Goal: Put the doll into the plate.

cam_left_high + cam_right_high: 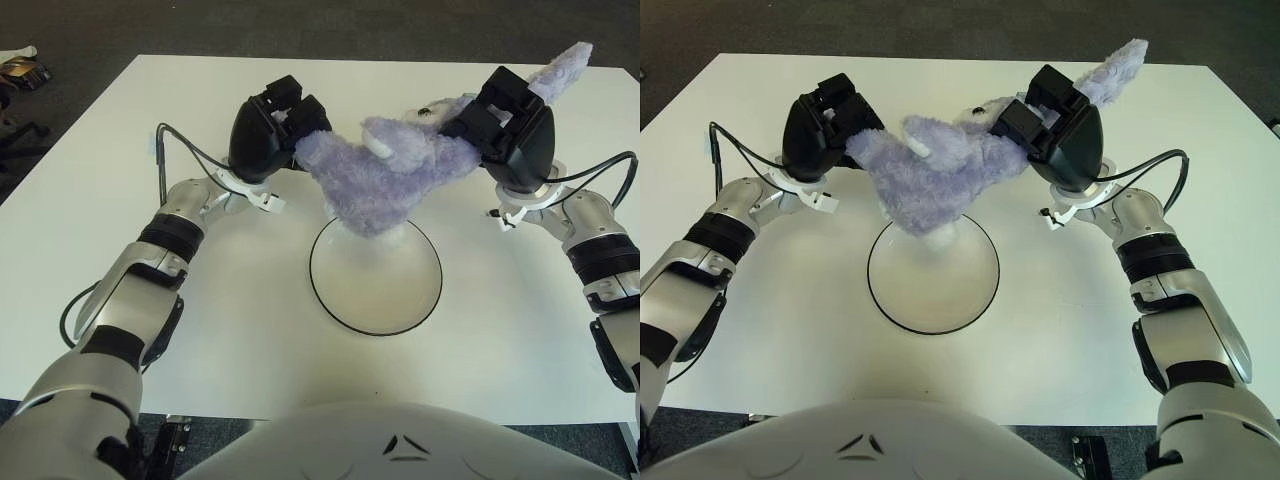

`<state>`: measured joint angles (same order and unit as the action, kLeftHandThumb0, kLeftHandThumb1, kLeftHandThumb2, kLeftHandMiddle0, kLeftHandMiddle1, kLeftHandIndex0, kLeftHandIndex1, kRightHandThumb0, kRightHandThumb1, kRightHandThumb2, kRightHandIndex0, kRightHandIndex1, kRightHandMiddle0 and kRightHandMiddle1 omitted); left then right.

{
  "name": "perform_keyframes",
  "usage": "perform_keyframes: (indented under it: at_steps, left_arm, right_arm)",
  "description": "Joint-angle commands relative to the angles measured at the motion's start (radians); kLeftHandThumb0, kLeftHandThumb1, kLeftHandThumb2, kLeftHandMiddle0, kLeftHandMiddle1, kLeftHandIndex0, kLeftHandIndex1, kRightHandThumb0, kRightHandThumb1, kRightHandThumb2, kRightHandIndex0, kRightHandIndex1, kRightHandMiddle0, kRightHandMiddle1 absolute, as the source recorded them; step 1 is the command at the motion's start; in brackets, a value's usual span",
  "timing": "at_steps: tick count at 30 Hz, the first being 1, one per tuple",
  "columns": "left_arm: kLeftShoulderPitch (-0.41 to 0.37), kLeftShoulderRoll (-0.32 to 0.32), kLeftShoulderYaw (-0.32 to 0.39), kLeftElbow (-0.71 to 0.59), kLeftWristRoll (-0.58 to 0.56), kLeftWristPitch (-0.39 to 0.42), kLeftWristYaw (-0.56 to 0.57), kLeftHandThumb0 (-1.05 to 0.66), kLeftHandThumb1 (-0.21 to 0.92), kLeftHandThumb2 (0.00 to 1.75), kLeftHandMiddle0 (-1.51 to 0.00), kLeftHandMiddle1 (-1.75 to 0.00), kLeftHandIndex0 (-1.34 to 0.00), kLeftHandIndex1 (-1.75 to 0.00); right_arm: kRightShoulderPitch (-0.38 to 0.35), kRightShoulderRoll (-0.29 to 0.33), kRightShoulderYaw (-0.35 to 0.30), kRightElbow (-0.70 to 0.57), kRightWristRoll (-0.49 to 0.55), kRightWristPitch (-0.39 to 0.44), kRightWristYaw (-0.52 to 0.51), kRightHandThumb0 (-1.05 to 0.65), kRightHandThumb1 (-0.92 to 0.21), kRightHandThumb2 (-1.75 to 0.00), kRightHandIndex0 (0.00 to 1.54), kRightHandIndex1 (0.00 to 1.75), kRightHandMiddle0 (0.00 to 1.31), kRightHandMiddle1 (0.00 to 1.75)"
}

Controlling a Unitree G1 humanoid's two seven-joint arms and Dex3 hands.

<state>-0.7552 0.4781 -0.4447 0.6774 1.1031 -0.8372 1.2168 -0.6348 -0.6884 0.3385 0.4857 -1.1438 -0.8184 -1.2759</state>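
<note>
A fuzzy purple doll [385, 175] hangs between my two hands above the far rim of the white plate [375, 295] with a black edge. My left hand [285, 125] is shut on the doll's left end. My right hand [490, 120] is shut on its right end, with a purple limb [560, 70] sticking up past it. The doll's lower body sags down and covers the far part of the plate. It also shows in the right eye view [940, 175], held over the plate [932, 285].
The white table [100, 250] spreads around the plate. Black cables [185, 140] run by both wrists. Dark floor lies beyond the far edge, with some objects [22, 70] at the far left.
</note>
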Motion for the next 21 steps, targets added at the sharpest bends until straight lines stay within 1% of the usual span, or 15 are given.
perform_keyframes:
  at_steps: [1, 5, 9, 12, 17, 19, 21]
  left_arm:
    - [-0.030, 0.013, -0.016, 0.019, -0.001, -0.025, 0.038, 0.00, 0.08, 1.57, -0.78, -1.68, -0.59, -1.75]
    - [-0.033, 0.015, -0.020, 0.040, -0.029, -0.080, 0.027, 0.00, 0.09, 1.56, -0.79, -1.68, -0.57, -1.75]
    - [-0.029, 0.018, -0.022, 0.030, -0.009, -0.083, 0.073, 0.00, 0.09, 1.56, -0.79, -1.69, -0.56, -1.75]
    - [-0.024, 0.017, -0.020, 0.019, -0.004, -0.076, 0.099, 0.00, 0.09, 1.57, -0.78, -1.70, -0.56, -1.75]
    - [-0.015, 0.014, -0.016, 0.005, -0.012, -0.079, 0.116, 0.00, 0.11, 1.55, -0.77, -1.71, -0.54, -1.75]
    - [-0.008, 0.013, -0.014, -0.005, -0.017, -0.083, 0.120, 0.00, 0.12, 1.54, -0.76, -1.71, -0.54, -1.75]
    - [0.003, 0.011, -0.011, -0.028, -0.008, -0.074, 0.146, 0.00, 0.12, 1.54, -0.75, -1.72, -0.53, -1.75]
  right_arm:
    - [0.008, -0.023, -0.006, -0.012, 0.042, -0.028, 0.023, 0.52, -0.19, -1.47, 0.71, 1.75, 0.91, 1.75]
    - [0.028, -0.026, -0.014, -0.020, 0.103, -0.081, 0.086, 0.52, -0.18, -1.48, 0.72, 1.75, 0.91, 1.75]
    - [0.065, -0.025, -0.036, -0.034, 0.205, -0.137, 0.182, 0.52, -0.18, -1.49, 0.72, 1.75, 0.92, 1.75]
    - [0.084, -0.020, -0.055, -0.048, 0.248, -0.160, 0.232, 0.53, -0.17, -1.50, 0.73, 1.75, 0.94, 1.75]
    - [0.107, -0.005, -0.088, -0.069, 0.280, -0.177, 0.280, 0.53, -0.16, -1.51, 0.74, 1.75, 0.94, 1.75]
    - [0.116, 0.004, -0.102, -0.082, 0.274, -0.181, 0.277, 0.53, -0.16, -1.51, 0.74, 1.75, 0.94, 1.75]
    - [0.120, 0.015, -0.115, -0.093, 0.244, -0.176, 0.245, 0.53, -0.16, -1.51, 0.73, 1.75, 0.93, 1.75]
